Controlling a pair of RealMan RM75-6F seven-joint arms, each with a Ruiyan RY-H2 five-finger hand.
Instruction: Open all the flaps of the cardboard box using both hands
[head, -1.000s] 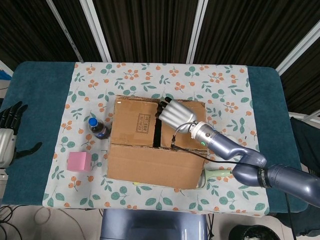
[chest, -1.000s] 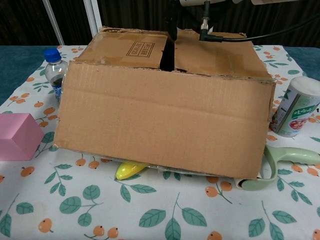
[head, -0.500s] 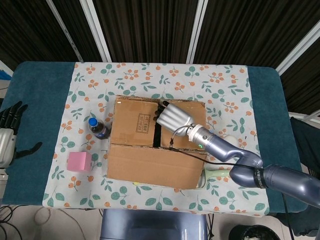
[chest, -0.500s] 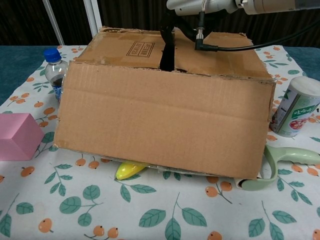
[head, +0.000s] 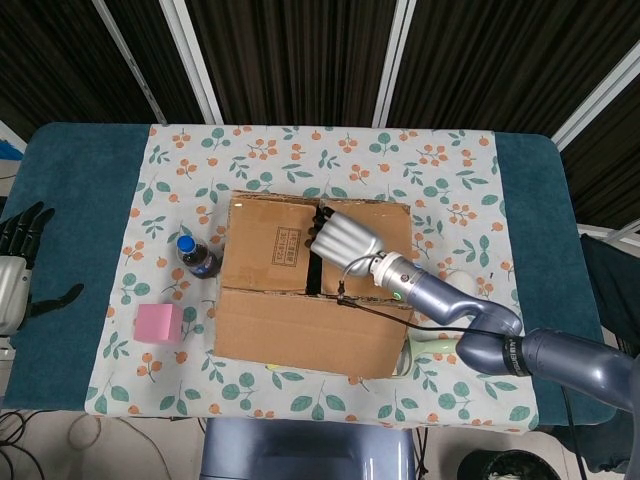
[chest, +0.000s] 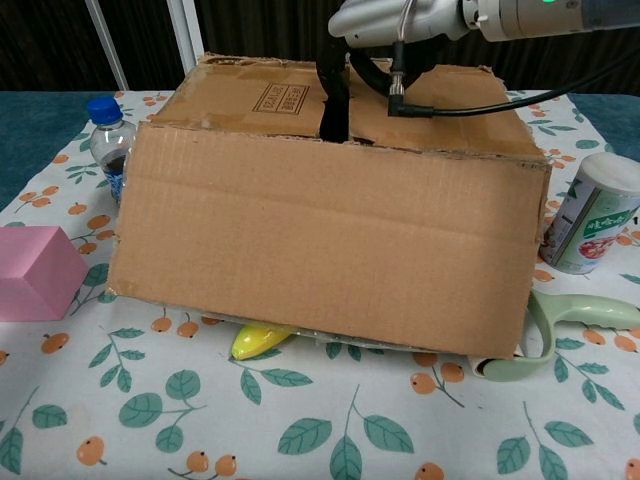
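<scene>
Our right hand (head: 345, 240) lies palm down on top of the cardboard box (head: 310, 290), its dark fingertips (chest: 330, 85) dipping into the gap between the two top flaps; whether they actually hook the right-hand flap (head: 375, 255) we cannot tell from either view. Our left hand (head: 22, 270) hovers off the counter's (head: 90, 180) left edge, fingers spread and holding nothing. We see the box sitting mid-counter on the floral cloth (head: 320, 160), its near flap (chest: 330, 245) already folded down over the front. A water bottle (head: 197, 257) stands just left of the box, a pink block (head: 159, 323) nearer us; a can (chest: 598, 215) and green handle (chest: 560, 325) lie at its right.
</scene>
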